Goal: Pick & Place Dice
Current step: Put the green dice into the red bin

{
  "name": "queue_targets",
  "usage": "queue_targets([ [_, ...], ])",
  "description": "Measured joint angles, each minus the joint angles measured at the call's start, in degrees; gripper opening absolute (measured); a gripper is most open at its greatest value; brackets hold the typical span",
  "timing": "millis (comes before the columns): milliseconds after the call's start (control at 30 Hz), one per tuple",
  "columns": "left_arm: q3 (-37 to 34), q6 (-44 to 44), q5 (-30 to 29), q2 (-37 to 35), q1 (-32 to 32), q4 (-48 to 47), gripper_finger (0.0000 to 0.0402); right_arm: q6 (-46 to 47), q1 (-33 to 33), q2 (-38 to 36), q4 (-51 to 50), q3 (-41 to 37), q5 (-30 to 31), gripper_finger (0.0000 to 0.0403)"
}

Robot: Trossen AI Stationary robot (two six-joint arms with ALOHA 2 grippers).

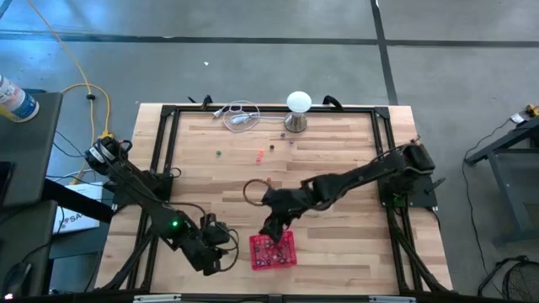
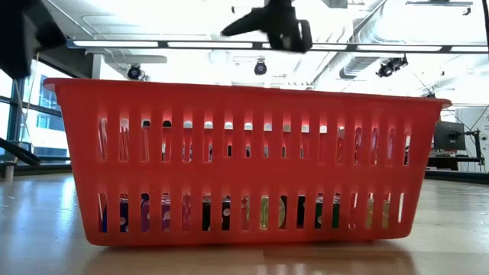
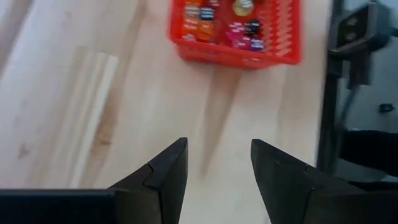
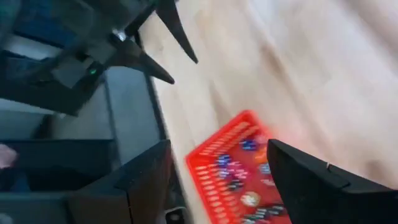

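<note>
High view puts the red mesh basket [image 1: 273, 251] at the table's [image 1: 337, 168] six o'clock edge, with most of the dice [image 3: 239, 31] heaped inside and a few more dice scattered toward twelve o'clock near the white ball-topped stand [image 1: 297, 109]. Right gripper [image 1: 271, 229] hangs just above the basket's eleven o'clock corner, fingers spread wide and empty. Left gripper [image 1: 226, 252] waits at the basket's nine o'clock side, fingers parted, holding nothing.
</note>
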Motion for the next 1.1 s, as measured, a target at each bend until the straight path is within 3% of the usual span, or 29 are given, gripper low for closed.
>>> queue_targets([
  [133, 0.0, -0.1, 0.0, -1.1, 2.9, -1.9, 0.0169, -5.0, -1.0, -6.3, -5.5, 0.0, 6.6, 0.0256],
  [267, 0.0, -1.3, 0.0, -3.6, 7.4, -5.0, 0.0169, -8.8, -0.6, -13.6, -14.5, 0.0, 17.9, 0.0256],
  [400, 0.0, -2.5, 0.0, -6.4, 14.0, -9.4, 0.0169, -11.2, 0.9, -19.1, -22.8, 0.0, 28.9, 0.0256],
  [567, 0.0, -0.3, 0.0, -9.0, 24.3, -8.2, 0.0169, -11.6, 2.6, -21.7, -31.7, 0.0, 38.4, 0.0256],
  [700, 0.0, -1.4, 0.3, -9.2, 32.8, -6.5, 0.0169, -11.1, 3.1, -21.2, -38.9, 0.0, 40.5, 0.0256],
  [833, 0.1, -7.9, 1.4, -9.0, 41.4, -9.4, 0.0169, -7.8, 3.0, -20.9, -44.8, 0.0, 40.7, 0.0256],
  [1100, 0.0, -5.0, 8.6, -9.0, 57.9, -28.7, 0.0169, -2.2, 3.3, -23.7, -55.5, 0.0, 42.3, 0.0256],
])
